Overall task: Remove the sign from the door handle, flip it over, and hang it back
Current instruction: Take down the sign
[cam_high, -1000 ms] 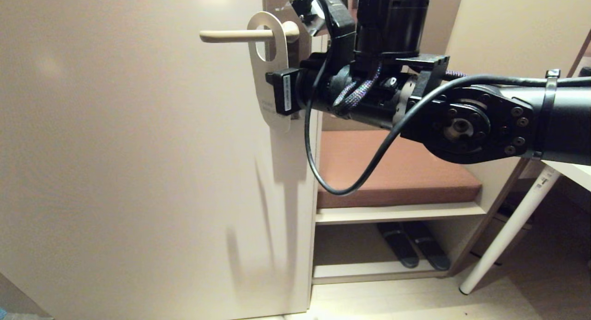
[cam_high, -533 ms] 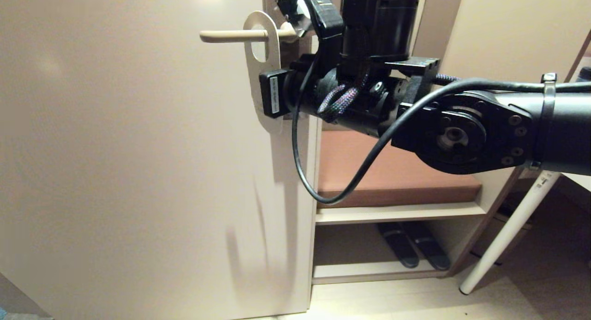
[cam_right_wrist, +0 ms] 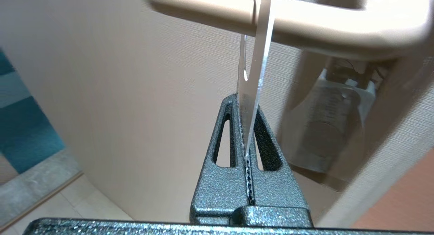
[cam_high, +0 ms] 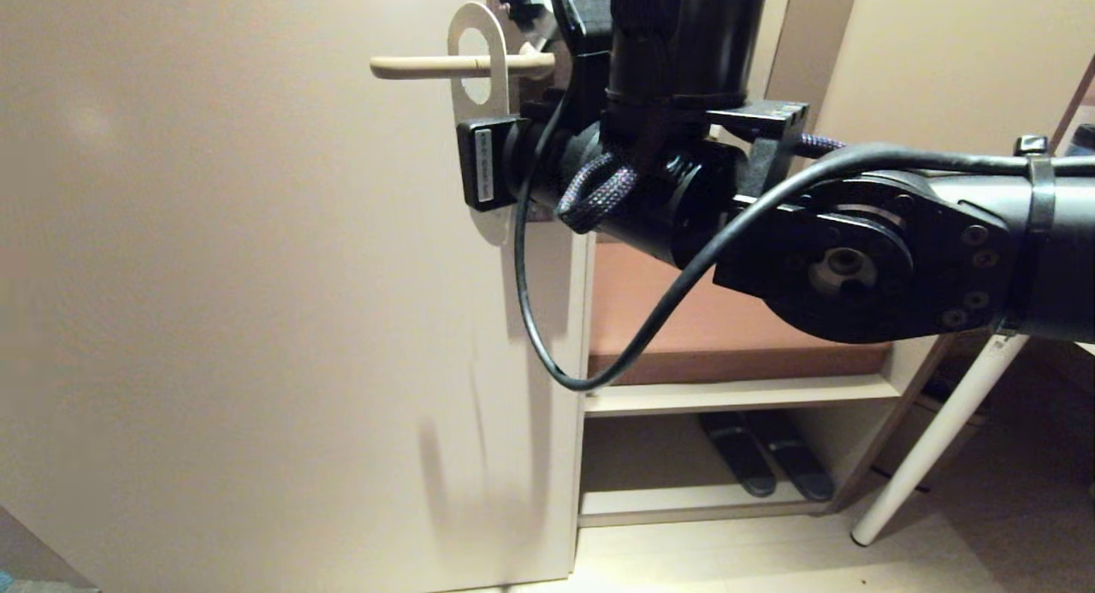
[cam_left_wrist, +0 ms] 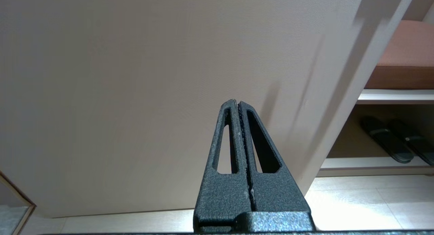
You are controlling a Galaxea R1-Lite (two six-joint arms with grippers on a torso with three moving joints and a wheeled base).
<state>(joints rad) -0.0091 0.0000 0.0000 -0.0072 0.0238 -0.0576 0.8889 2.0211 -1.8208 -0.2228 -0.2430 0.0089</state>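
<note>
Warm, dim indoor light.
Shadows are streaking down the door (cam_high: 257, 319); glare is washing out the handle (cam_right_wrist: 305, 21), which is blurring close to the right wrist lens.

This looks like a hotel room entry or a mock-up of one, though the close view leaves that uncertain. A plain beige door (cam_high: 257, 276) carries a lever door handle (cam_high: 428, 64) with a card sign (cam_high: 479, 80) of the hang-on-the-handle kind threaded on it. Just beside the door stands a built-in cream bench unit (cam_high: 736, 394) with a reddish-brown seat cushion (cam_high: 676, 319), and a pair of dark slippers (cam_high: 766, 465) lies on the shelf under it. The floor (cam_high: 727, 559) is pale wood, and a white table leg (cam_high: 932, 439) slants down at the right.
</note>
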